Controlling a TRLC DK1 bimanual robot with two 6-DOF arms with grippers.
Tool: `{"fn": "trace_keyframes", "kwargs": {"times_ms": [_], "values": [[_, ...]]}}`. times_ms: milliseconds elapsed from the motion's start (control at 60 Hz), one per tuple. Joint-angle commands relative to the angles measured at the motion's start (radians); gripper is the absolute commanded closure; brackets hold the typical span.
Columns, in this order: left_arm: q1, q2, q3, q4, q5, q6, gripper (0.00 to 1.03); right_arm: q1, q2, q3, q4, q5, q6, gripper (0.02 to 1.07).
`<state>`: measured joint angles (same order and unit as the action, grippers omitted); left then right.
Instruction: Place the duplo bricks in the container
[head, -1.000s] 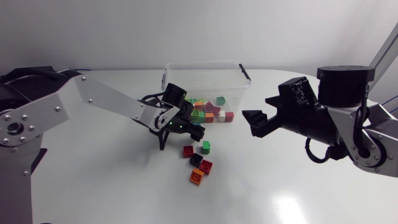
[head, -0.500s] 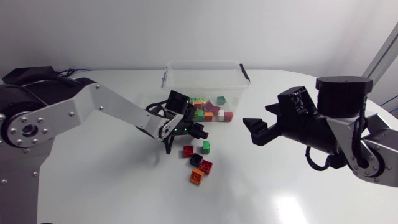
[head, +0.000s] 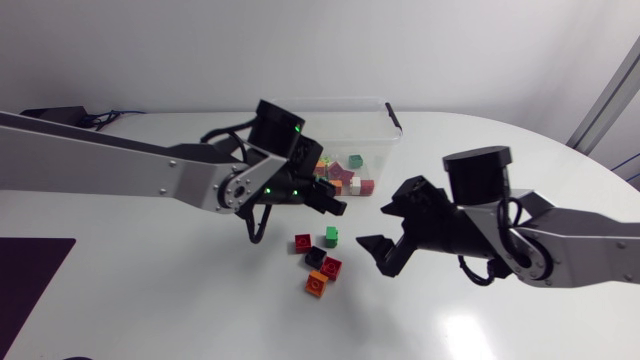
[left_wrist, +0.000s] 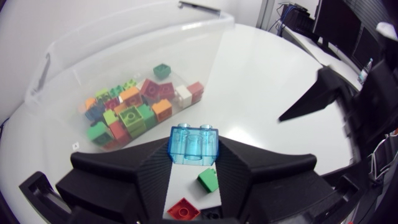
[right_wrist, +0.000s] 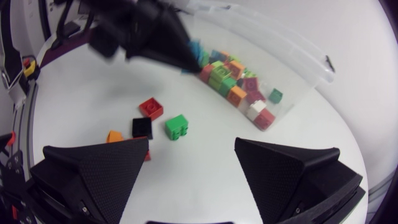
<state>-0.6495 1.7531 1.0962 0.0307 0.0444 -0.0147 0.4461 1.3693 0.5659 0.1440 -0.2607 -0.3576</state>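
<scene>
At the head view's centre, the left gripper (head: 330, 203) pinches a translucent blue duplo brick (left_wrist: 193, 144) just short of the clear plastic container (head: 380, 130), which lies up-frame. The right gripper (head: 388, 230) is spread and farther away.

Robotics lab by the look, plain white rounded table (head: 180, 300), silver-grey metal left arm (head: 120, 165) w/ black joints, matching right arm (head: 590, 240), clear plastic container (head: 380, 130) of coloured toy bricks (head: 345, 175) on it.

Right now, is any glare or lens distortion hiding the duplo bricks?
Head view: a glare patch on the table, clear of the loose bricks. Left wrist view: fisheye bows the container rim; the translucent blue brick is unobscured. Right wrist view: no glare on the loose bricks.
</scene>
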Motion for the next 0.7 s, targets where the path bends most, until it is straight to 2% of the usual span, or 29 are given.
{"fn": "trace_keyframes", "kwargs": {"times_ms": [0, 133, 217, 350, 483, 683], "values": [[-0.002, -0.078, 0.028, -0.037, 0.011, 0.018, 0.82, 0.011, 0.076, 0.057, -0.030, -0.028, -0.092, 0.07], [0.019, -0.129, 0.129, -0.146, 0.049, 0.107, 0.82, 0.013, 0.152, 0.123, -0.109, -0.123, -0.207, 0.07], [0.067, -0.122, 0.203, -0.178, 0.087, 0.134, 0.82, 0.013, 0.215, 0.173, -0.135, -0.195, -0.262, 0.07], [0.122, -0.078, 0.303, -0.213, 0.127, 0.170, 0.82, -0.009, 0.335, 0.246, -0.139, -0.258, -0.323, 0.07], [0.172, 0.019, 0.426, -0.259, 0.161, 0.203, 0.82, -0.029, 0.447, 0.316, -0.141, -0.272, -0.373, 0.07], [0.225, 0.121, 0.519, -0.270, 0.212, 0.233, 0.82, -0.049, 0.556, 0.388, -0.141, -0.293, -0.409, 0.07]]}}
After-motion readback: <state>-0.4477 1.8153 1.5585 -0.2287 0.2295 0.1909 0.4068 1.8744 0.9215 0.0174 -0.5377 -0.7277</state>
